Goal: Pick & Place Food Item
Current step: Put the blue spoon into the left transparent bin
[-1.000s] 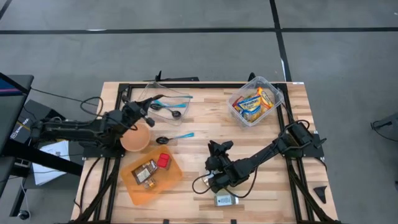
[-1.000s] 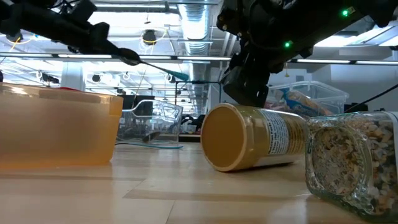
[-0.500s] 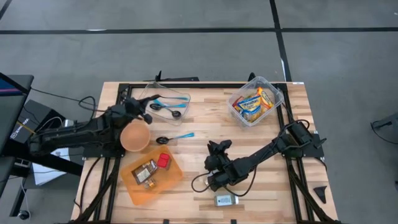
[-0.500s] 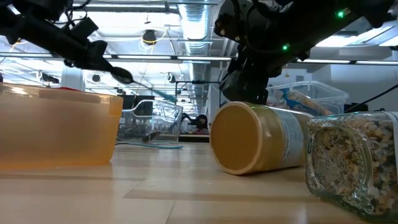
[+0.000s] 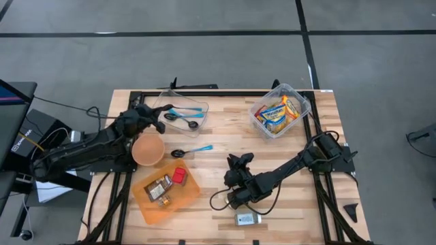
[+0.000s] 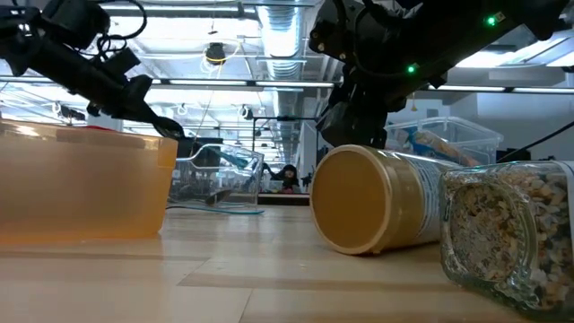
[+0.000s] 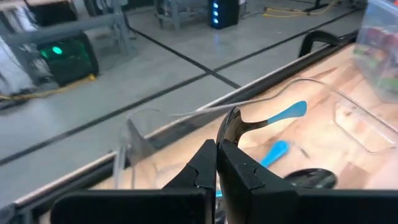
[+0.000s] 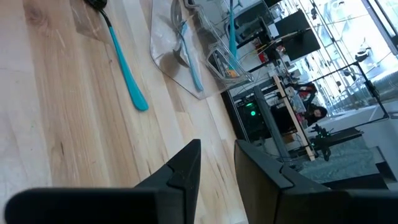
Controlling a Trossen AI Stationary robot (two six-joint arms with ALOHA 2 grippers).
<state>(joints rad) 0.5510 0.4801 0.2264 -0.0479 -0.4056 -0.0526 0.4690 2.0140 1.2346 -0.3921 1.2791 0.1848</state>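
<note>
the food item here is a tan plastic jar with a paper label, lying on its side on the wooden table, to the right of the orange plastic tray, with a clear glass jar of grains just beside it. the right gripper sits low over the tan jar; its fingers are a narrow gap apart with only bare wood showing between them, and i can't tell if they touch the jar. beyond the orange tray, the left gripper is clamped on a black spoon with a blue handle, above a clear plastic tray that has more spoons in it.
</note>
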